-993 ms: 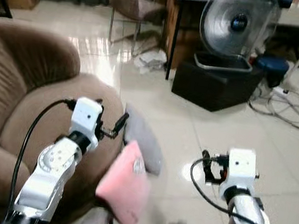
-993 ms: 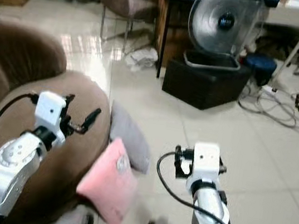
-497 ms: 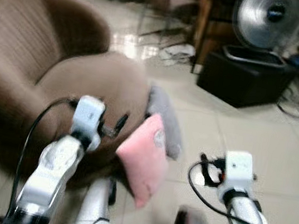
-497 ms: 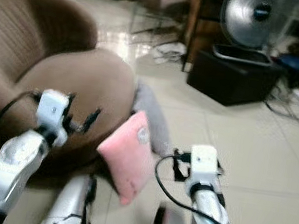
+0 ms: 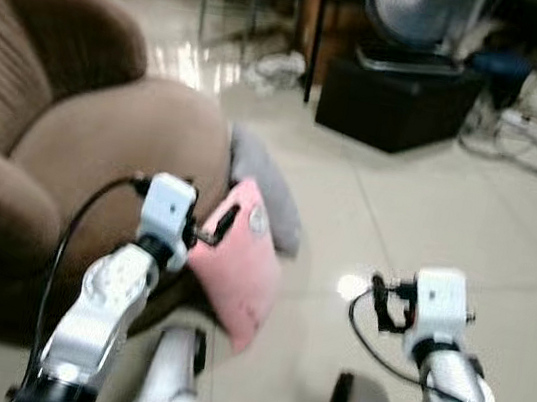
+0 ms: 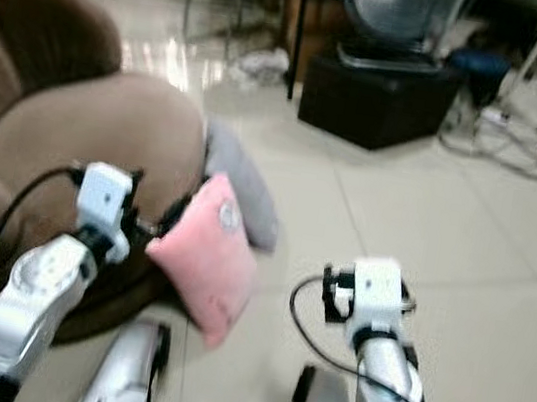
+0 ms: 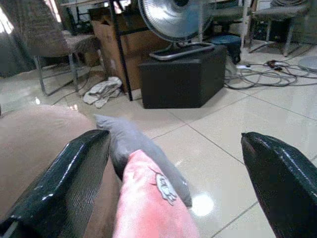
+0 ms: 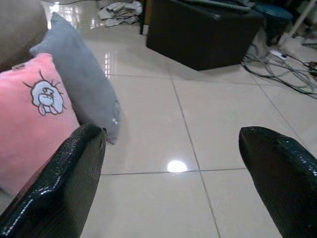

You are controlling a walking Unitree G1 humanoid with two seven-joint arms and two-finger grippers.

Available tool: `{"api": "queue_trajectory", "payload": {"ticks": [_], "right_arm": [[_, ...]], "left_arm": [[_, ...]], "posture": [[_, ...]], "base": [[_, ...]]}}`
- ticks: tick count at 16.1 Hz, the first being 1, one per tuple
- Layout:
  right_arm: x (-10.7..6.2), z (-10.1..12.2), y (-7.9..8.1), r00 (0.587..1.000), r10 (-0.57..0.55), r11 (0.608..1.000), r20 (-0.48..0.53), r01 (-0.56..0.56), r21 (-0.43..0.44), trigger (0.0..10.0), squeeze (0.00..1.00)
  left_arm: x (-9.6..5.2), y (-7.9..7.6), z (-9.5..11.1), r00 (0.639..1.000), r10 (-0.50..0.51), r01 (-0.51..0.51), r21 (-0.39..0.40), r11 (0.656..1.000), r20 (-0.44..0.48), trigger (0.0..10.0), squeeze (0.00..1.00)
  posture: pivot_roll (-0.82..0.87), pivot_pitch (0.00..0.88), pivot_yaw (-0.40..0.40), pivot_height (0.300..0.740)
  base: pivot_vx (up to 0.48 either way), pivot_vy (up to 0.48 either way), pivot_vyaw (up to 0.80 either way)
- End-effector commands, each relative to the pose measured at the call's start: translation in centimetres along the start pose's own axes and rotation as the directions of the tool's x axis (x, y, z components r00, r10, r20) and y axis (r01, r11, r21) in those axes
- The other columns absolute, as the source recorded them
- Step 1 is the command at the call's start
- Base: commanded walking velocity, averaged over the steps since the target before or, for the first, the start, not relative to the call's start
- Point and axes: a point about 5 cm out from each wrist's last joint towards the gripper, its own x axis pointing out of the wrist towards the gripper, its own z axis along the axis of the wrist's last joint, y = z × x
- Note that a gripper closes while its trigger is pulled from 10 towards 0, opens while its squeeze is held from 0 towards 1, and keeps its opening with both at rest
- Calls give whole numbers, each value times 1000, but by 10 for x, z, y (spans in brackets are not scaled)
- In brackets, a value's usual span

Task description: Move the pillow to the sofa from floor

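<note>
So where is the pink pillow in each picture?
Left eye view: pink pillow at centre, leaning on the brown sofa.
Right eye view: left of centre.
Left wrist view: bottom middle.
Right wrist view: left edge.
Shared landmark: the grey pillow right behind it.

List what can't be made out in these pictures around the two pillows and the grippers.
- Pink pillow: its lower edge on the floor is blurred in the eye views and cut off in the left wrist view.
- Grey pillow: partly hidden behind the pink one; whether it touches the sofa is unclear.
- Left gripper: whether its fingers touch the pink pillow is lost to blur.
- Fan: its top is cut off.
</note>
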Motion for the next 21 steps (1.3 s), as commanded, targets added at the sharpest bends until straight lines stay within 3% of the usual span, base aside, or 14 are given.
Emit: {"api": "queue_trajectory", "payload": {"ticks": [1,10,14,18,21], "right_arm": [[2,7,5,999,23,1000,33,-23,-5,10000,0],[2,6,5,999,23,1000,32,-23,7,10000,0],[2,6,4,999,10,1000,31,-10,11,10000,0],[3,6,6,999,26,1000,35,-26,-1,10000,0],[3,7,9,996,76,996,36,-73,-60,10000,0]], "left_arm": [[-1,9,0,1000,30,-30,15,999,-4,10000,0],[-1,10,1,999,34,-34,16,999,5,10000,0],[1,10,1,1000,29,-29,19,999,7,10000,0],[1,12,2,999,40,-40,26,999,6,10000,0],[0,16,2,999,54,-54,31,998,4,10000,0]], "posture": [[4,53,44,561],[3,55,50,561],[5,57,53,561],[7,54,51,561],[10,50,48,561]], "base": [[270,0,0],[282,0,0],[292,0,-702],[294,0,0],[291,0,267]]}}
